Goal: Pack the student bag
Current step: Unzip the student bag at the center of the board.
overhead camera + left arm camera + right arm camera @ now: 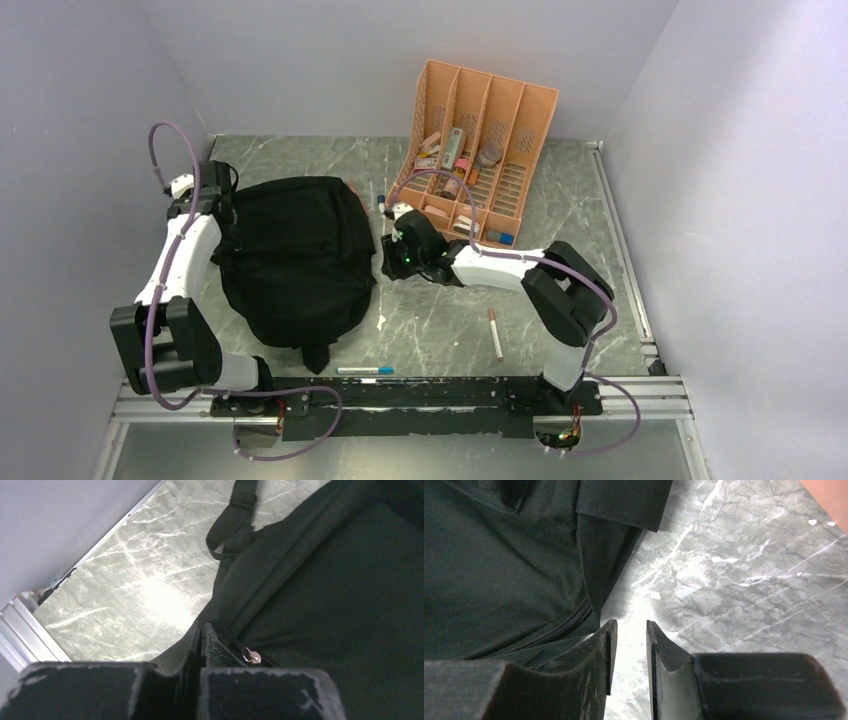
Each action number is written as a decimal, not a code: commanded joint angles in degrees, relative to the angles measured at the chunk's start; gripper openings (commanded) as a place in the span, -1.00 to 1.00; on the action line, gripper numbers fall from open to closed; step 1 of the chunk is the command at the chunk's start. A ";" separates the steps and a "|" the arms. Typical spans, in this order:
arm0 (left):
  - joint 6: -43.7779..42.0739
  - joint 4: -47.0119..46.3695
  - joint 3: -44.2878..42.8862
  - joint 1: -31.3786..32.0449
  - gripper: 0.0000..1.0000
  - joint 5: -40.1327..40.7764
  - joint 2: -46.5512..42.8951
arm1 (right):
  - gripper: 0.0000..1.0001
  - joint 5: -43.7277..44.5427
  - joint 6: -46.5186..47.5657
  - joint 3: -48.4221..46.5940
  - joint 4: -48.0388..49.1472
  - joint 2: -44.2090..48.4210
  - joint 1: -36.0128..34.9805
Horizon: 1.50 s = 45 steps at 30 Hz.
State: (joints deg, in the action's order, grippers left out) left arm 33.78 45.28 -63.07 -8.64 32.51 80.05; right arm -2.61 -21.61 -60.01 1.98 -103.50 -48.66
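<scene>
Table (440,320): grey marble.
Student bag (295,255): big, black, lies flat on left half, looks closed.
Orange desk organizer (480,130): at back right.
Step, my guess: opening bag. Next needs zip pulled along.
Left jaws: squeezed tight at bag's far left edge, by zip pull (251,656); cannot tell if cloth pinched.
Right jaws: partly apart, holding nothing, just beside bag's right edge.
Pen (365,370): near front.
</scene>
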 commanded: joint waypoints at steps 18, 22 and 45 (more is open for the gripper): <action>-4.34 -19.58 11.23 -0.20 0.18 -39.80 -14.32 | 0.12 -4.63 4.30 -11.95 3.85 0.22 0.12; -4.16 -23.47 14.70 0.11 0.13 -42.67 -15.71 | 0.22 -4.97 8.95 -18.28 3.31 -4.19 -1.06; -3.75 -22.06 16.25 1.83 0.02 -35.21 -15.37 | 0.31 -10.85 51.68 -38.20 9.04 -23.85 -8.19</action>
State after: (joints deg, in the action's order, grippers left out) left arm 29.39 24.64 -47.16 -7.11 -3.29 65.14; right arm -9.74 27.59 -98.02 9.15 -130.32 -57.28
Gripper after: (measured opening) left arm 0.517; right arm 0.657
